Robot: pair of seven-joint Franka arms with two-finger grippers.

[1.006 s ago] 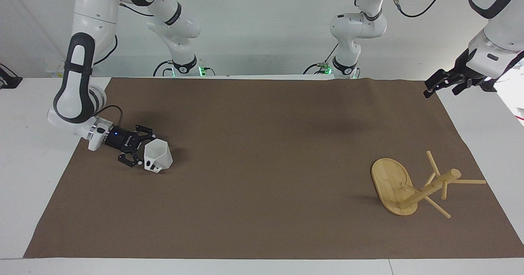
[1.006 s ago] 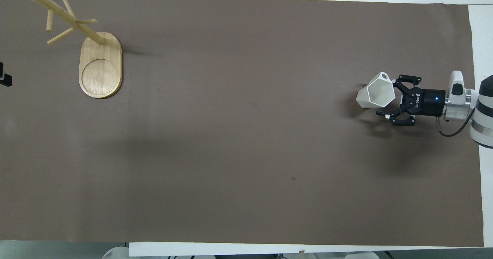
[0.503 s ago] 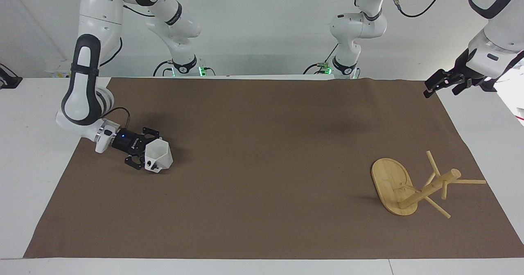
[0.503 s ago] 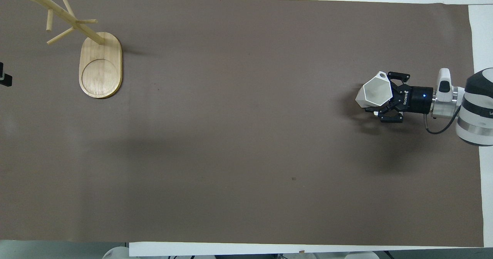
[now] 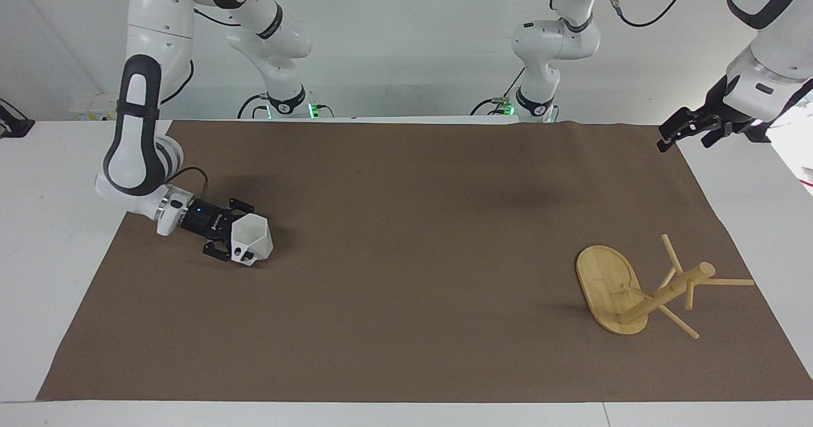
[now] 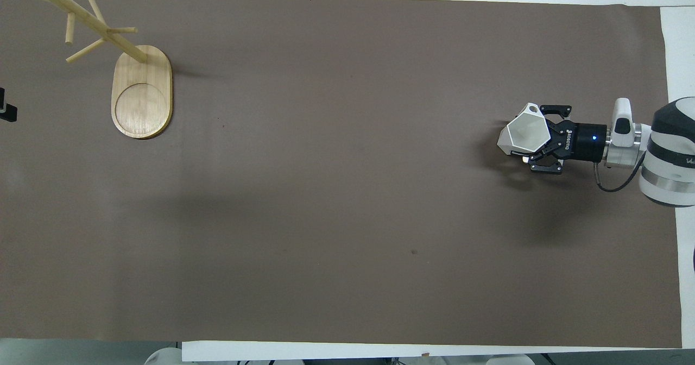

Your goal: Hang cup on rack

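The white cup (image 5: 252, 241) sits low on the brown mat (image 5: 406, 255) that covers the surface (image 5: 57, 236), near the edge at the right arm's end. The cup has flat, pointy sides and a small handle with a hole in it, and its open mouth faces up. The right end effector (image 5: 230, 241) lies almost flat, just above the mat, and points toward the middle of the surface. Its black fingers (image 6: 544, 137) reach around the cup's rim, one on each side of the wall, so it is closing on the cup at the rim next to the handle. I cannot tell if the cup's bottom is touching the mat or just off it. The rack (image 5: 641, 287) is well apart from the cup, near the corner at the left arm's end that is farthest from the robots. It is made of light wood. Its flat oval base (image 6: 141, 93) rests on the mat, and a round post stands up from the end of the base, with thin pegs (image 6: 85, 51) sticking out in many ways. No cup is on any peg. The left end effector (image 5: 689, 129) waits up in the air by the edge of the mat at the left arm's end. Its fingers are spread apart.
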